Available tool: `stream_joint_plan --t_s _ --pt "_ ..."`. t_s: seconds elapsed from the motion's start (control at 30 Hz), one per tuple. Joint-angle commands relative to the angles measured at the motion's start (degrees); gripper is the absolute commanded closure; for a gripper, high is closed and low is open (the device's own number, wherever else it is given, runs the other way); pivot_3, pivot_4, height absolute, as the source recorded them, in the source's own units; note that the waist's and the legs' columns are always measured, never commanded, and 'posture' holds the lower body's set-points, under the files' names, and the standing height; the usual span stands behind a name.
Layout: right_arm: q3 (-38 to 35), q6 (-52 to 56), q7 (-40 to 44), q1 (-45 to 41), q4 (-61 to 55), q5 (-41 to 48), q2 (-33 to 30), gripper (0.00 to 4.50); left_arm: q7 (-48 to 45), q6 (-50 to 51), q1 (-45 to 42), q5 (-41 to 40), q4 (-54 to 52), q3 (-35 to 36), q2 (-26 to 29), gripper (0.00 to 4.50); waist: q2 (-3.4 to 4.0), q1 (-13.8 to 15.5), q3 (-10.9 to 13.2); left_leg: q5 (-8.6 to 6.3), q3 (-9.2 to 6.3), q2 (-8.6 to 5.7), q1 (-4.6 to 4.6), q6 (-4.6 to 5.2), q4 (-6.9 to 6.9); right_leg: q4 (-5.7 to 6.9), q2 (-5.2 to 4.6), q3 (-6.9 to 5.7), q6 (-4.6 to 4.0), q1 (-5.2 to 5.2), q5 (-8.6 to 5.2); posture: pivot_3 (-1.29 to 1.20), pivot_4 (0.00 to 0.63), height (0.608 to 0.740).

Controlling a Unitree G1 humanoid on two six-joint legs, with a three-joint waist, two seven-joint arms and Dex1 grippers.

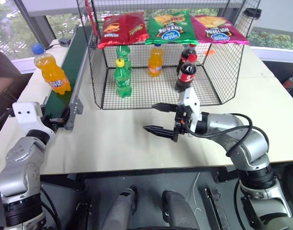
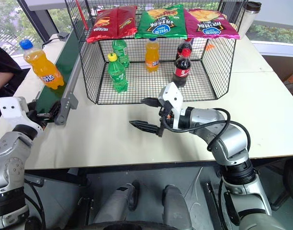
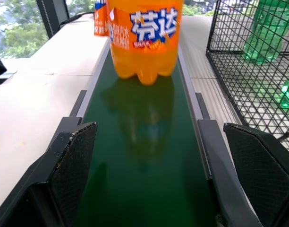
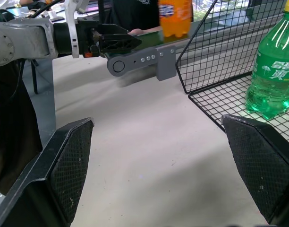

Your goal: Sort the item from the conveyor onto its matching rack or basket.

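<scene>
The item, an orange soda bottle (image 1: 51, 70) with a blue cap, stands upright on the green conveyor (image 1: 74, 52) partway along its length. In the left wrist view the bottle (image 3: 144, 38) stands a short way ahead on the belt (image 3: 144, 161). My left gripper (image 1: 58, 117) is open at the belt's end, its fingers (image 3: 73, 165) straddling the frame with nothing between them. My right gripper (image 1: 150, 117) hangs open over the table in front of the black wire basket (image 1: 101, 72), pointing left and holding nothing.
Inside the basket stand two green bottles (image 1: 122, 79), an orange bottle (image 1: 155, 61) and two cola bottles (image 1: 186, 73). Three chip bags (image 1: 171, 28) lie on its top. A person's dark sleeve (image 1: 0, 72) shows at far left. Bare tabletop (image 1: 118, 143) lies before the basket.
</scene>
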Motion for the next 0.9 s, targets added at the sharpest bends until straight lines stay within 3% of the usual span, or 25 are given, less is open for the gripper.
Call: stream_joint_plan --t_s 0.03,0.43,0.53,0.6,0.9 --pt "-0.5 -1.6 0.3 -0.82 -0.56 -0.01 0.04 0.02 0.29 -1.64 -1.11 0.56 -0.29 0.66 0.94 0.0 0.0 0.0 0.0 0.0 0.0 0.0 0.0 0.0 0.0 0.0 0.0 0.0 0.0 0.0 0.0 0.0 0.15 0.738" --pt "-0.52 -1.6 0.05 -0.08 -1.02 -0.28 -0.13 0.02 0.64 -4.4 -2.01 2.92 0.73 -0.43 0.97 0.0 0.0 0.01 0.0 0.0 0.01 0.0 0.0 0.0 0.0 0.0 0.0 0.0 0.0 0.0 0.0 0.0 0.15 0.738" --pt "-0.56 -1.85 0.16 -0.18 -0.6 -0.61 -0.12 0.0 -2.0 -6.23 -1.59 1.5 0.56 -0.24 0.68 0.76 0.0 0.08 0.0 0.0 0.0 0.0 0.0 0.0 0.0 0.0 0.0 0.0 0.01 0.0 0.01 0.0 0.15 0.738" --pt "-0.59 -2.06 0.21 -0.12 -0.41 -0.79 -0.15 0.0 -3.48 -6.32 -1.11 0.05 -0.08 0.28 0.58 1.49 -0.01 0.1 0.0 0.0 0.0 0.0 0.0 0.0 0.0 0.0 0.0 -0.01 0.01 0.0 0.01 0.0 0.15 0.738" --pt "-1.04 -1.57 0.19 0.02 -1.34 -0.41 -0.64 0.0 -7.53 -0.63 -5.77 -7.62 -1.47 1.5 4.48 1.49 -0.02 0.01 0.0 0.0 0.0 -0.01 0.0 0.0 0.0 0.0 0.01 -0.01 0.01 0.0 0.01 0.0 0.15 0.738"
